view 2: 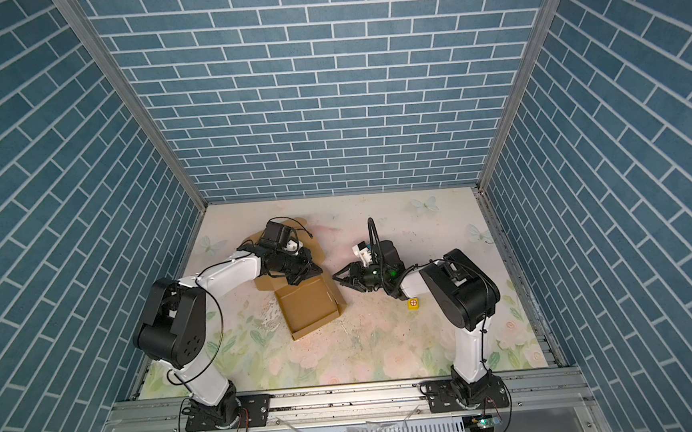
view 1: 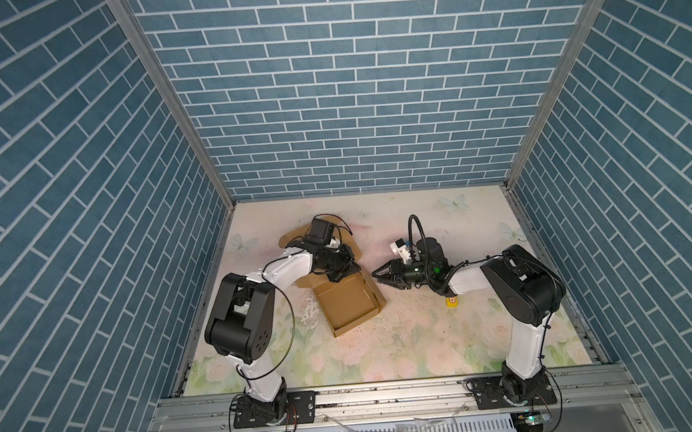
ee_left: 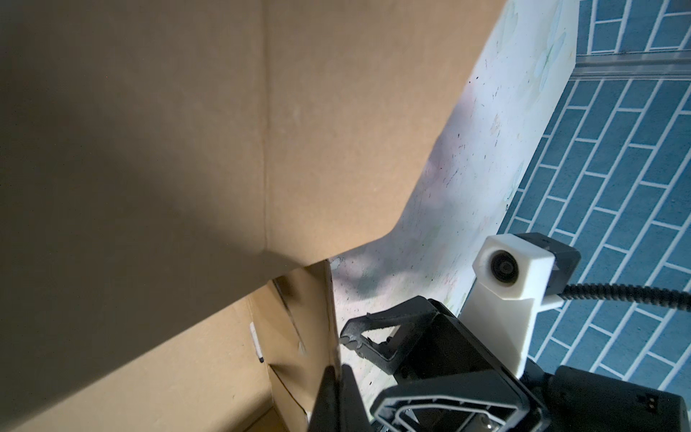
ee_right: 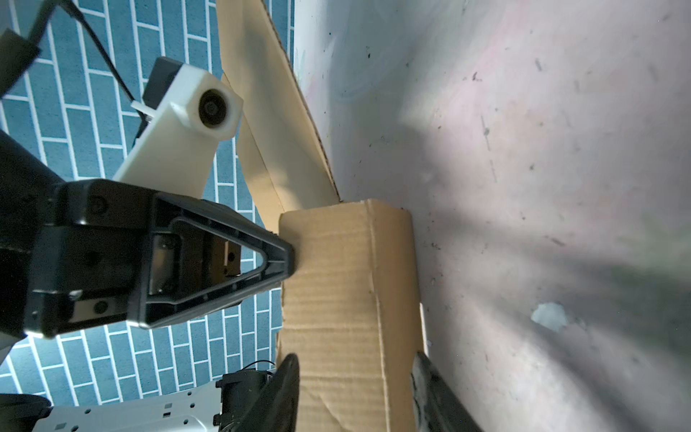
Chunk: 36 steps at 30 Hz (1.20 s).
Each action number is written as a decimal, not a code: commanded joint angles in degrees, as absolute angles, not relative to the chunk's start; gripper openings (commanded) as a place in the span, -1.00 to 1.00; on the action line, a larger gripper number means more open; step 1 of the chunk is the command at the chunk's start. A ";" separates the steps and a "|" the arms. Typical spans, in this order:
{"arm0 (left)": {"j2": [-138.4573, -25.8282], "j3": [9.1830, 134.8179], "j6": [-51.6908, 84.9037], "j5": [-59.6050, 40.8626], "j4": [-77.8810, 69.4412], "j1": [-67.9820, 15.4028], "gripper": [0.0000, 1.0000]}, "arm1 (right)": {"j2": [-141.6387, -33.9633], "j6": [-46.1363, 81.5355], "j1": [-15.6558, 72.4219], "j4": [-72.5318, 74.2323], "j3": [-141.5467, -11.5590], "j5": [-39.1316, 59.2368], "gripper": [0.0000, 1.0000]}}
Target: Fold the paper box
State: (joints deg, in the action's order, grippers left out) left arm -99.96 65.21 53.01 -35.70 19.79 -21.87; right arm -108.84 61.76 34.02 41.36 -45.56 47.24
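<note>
– Blue brick-pattern walls [view 1: 348, 100] close the cell on three sides, and the floral tabletop [view 1: 428, 336] is scuffed and speckled. Where does the paper box [view 1: 348, 308] lie on it?

– Left of centre, half made: an open tray with its walls raised. The lid panel [ee_left: 149, 131] stretches away toward the back wall. Its long axis runs front to back, leaning a little leftward at the far end.

– And the grippers?

– The left gripper [view 1: 350, 270] sits at the tray's far right corner. In the left wrist view its fingers look clenched on the top edge of the side wall [ee_right: 336, 299]. The right gripper [view 1: 378, 277] points at that same wall from the outside with its jaws spread. In the right wrist view its fingers [ee_right: 286, 396] stand apart with the wall's face ahead of them, and nothing is seen pinched between them.

– So which way does the work lie from the right one?

– Straight ahead of its tips, toward the middle of the table and just beside them. Whether a tip touches the cardboard cannot be told. The left arm is the nearer, being on the box already, and probably serves as the anchor.

– What does the next move turn on?

– Likely on that wall, which runs along the box's long axis and across the right gripper's line of approach, so a push or pinch meets it squarely. Room is ample to the right and front. Only a small yellow cube [view 1: 452, 301] sits by the right arm, well apart from the box.
</note>
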 commanded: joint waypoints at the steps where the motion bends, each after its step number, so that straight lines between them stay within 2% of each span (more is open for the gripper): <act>1: -98.18 64.58 51.70 -35.08 20.37 -21.45 -1.00 | -110.19 65.39 35.13 46.42 -44.74 49.60 -0.08; 20: -97.46 64.36 52.03 -34.63 20.62 -21.53 -0.94 | -112.89 64.38 36.21 45.93 -45.34 49.21 -0.12; 28: -95.57 64.08 51.66 -33.60 21.49 -21.34 -0.45 | -113.37 64.45 36.30 46.69 -45.45 49.27 -0.15; 36: -92.10 62.47 50.55 -32.48 25.43 -18.94 -0.37 | -114.00 64.31 36.30 46.68 -45.80 49.31 -0.15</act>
